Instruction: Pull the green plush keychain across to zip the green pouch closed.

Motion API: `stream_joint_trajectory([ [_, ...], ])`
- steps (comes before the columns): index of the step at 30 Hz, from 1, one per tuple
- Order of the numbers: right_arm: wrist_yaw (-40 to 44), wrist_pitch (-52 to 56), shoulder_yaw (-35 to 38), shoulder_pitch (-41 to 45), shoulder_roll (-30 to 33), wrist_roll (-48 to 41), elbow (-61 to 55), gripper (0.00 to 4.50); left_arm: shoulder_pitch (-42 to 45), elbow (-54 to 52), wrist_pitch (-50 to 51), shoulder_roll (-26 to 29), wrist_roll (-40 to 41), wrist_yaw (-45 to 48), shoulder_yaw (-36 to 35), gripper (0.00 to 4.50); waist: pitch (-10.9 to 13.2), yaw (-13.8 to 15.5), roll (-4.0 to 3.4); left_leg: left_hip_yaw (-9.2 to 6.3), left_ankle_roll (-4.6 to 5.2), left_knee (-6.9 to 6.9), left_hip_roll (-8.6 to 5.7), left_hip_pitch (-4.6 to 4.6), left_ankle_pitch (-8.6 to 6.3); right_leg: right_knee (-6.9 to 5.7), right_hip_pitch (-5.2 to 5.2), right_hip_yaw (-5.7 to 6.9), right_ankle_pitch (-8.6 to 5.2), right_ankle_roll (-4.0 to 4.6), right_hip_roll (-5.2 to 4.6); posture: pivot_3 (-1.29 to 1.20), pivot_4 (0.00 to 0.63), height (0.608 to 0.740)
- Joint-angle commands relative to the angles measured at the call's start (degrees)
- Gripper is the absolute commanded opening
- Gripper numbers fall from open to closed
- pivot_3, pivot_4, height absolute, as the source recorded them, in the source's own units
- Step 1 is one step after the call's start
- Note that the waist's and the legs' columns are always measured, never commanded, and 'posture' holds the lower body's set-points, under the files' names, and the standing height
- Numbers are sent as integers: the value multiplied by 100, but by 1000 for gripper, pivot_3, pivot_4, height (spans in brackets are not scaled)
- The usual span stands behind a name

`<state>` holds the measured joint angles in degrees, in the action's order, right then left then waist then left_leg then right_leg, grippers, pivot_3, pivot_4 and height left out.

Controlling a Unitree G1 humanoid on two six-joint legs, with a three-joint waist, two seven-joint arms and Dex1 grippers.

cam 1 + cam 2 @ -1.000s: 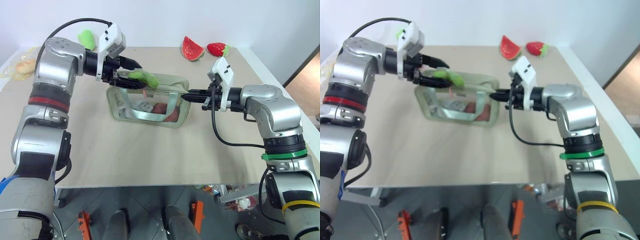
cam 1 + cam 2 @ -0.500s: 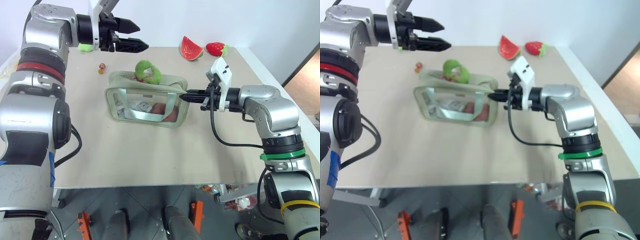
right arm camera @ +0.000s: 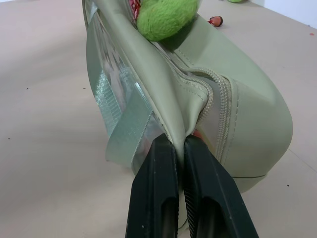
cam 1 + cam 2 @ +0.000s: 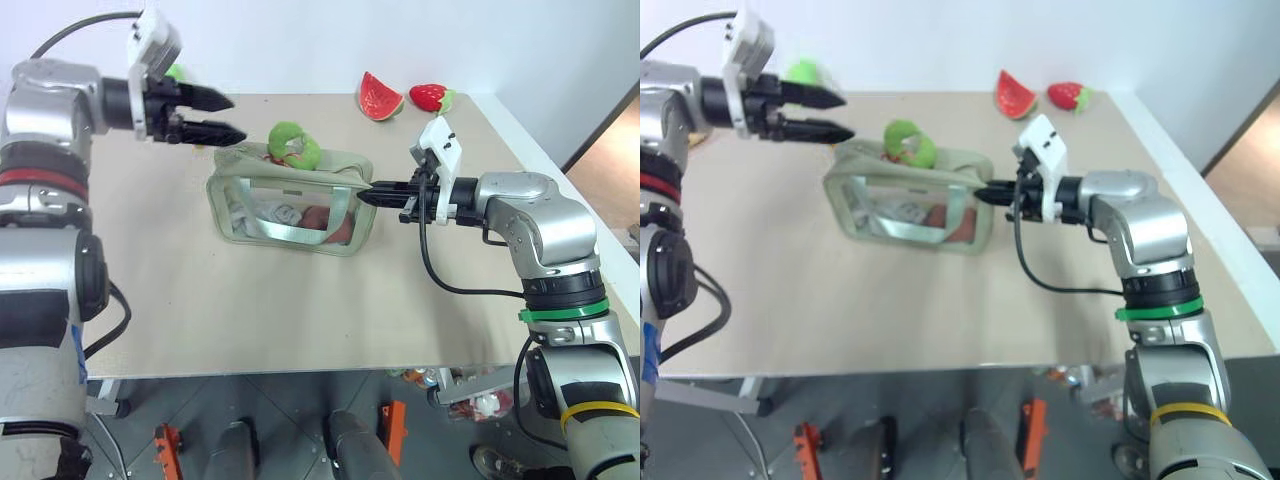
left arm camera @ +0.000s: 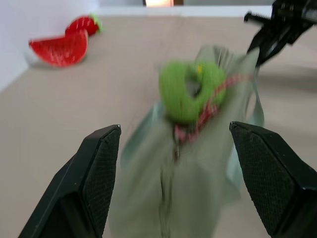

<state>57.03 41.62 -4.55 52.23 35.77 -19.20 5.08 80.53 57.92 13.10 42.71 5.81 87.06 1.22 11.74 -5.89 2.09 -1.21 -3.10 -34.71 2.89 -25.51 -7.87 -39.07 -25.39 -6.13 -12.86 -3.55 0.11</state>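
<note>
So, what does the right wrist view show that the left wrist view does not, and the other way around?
The right wrist view alone shows up close the right tool shut on the end of the green pouch, pinching the fabric beside the zipper, plus the webbing strap. The left wrist view alone shows the open fingers of the left tool, the watermelon slice and the strawberry. Both show the pouch and the green plush keychain resting on top of it, held by neither tool.
</note>
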Motion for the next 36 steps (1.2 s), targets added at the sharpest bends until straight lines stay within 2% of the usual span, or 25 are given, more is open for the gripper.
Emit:
stream_joint_trajectory([
  [1,-1,-11,138,61,37,-112,-204,0,-340,-653,319,303,210,126,-182,3641,0,1,0,0,0,0,0,0,0,0,0,0,0,0,0,0,150,740],
  [11,-10,-15,129,102,5,-113,-192,0,-1428,-1599,755,346,303,-153,-179,3641,0,13,0,-5,0,-13,2,0,0,-3,3,8,4,6,1,0,150,740],
  [19,-27,74,199,44,98,-151,-347,0,-1643,-1722,847,30,425,-493,-190,3641,0,15,0,-4,0,-18,2,-1,0,-4,5,7,4,5,1,0,150,740],
  [22,-54,124,231,10,147,-165,-426,0,-1575,-1586,764,-177,449,-768,-242,2874,0,31,0,-6,0,-18,1,-1,0,-4,6,9,4,5,1,0,150,740],
  [30,-142,186,255,-52,201,-229,-513,0,-1626,-1750,991,-286,694,-695,-282,65,0,28,0,-6,0,-20,0,-2,0,-4,6,8,5,4,1,0,150,740],
  [36,-159,222,339,-117,244,-318,-563,0,-1856,-2059,1100,-311,709,-722,-193,65,0,29,0,-5,0,-20,0,-2,0,-4,7,7,5,4,0,0,150,740],
])
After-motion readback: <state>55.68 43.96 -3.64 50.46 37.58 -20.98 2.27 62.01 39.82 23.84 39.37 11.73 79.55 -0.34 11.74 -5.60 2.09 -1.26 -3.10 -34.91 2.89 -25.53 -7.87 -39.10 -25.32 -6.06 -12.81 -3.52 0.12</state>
